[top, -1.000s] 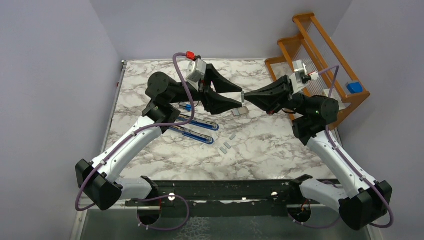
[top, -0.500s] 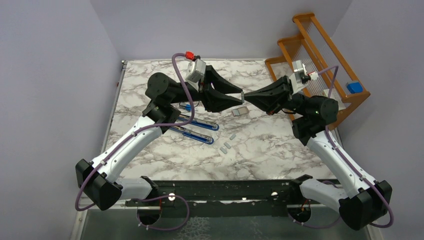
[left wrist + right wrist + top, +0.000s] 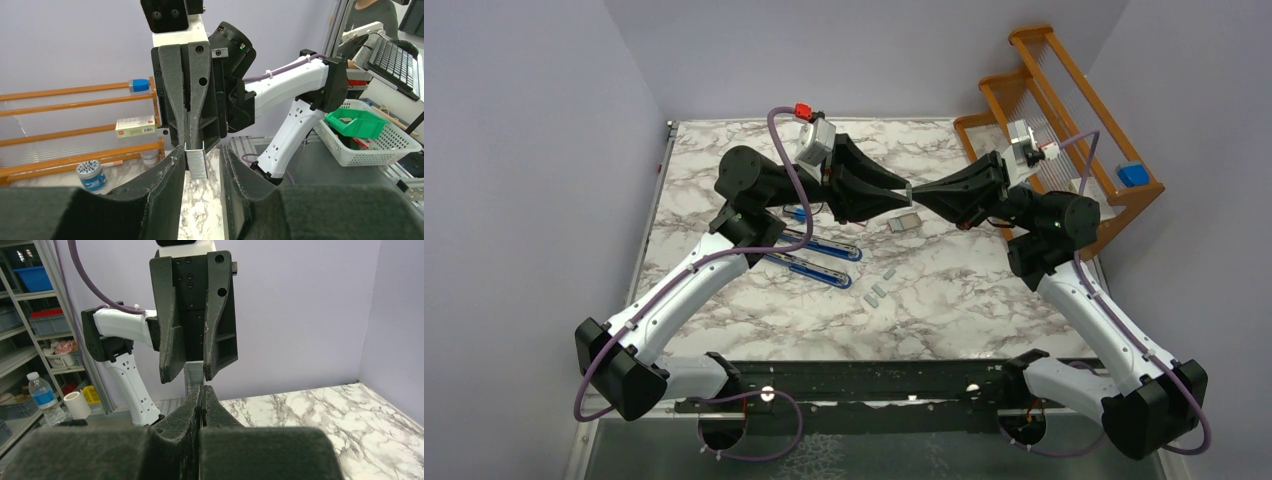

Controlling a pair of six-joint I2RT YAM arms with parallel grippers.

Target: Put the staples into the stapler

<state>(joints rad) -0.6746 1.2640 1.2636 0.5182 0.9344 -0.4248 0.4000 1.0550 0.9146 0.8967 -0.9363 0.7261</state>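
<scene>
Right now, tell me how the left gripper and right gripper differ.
The right gripper is shut, pinching the staple strip; the left gripper stands open, its jaws flanking that strip with a gap on one side. The right gripper points away from the wooden rack, the left gripper toward it. Both meet tip to tip at the strip.

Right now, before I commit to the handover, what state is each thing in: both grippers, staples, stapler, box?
right gripper: shut on the staple strip, held in the air.
left gripper: open, jaws either side of that strip.
stapler: opened out, lying on the table.
loose staples: lying on the table, apart from the stapler.
staple box: on the table; open or shut cannot be told.
</scene>
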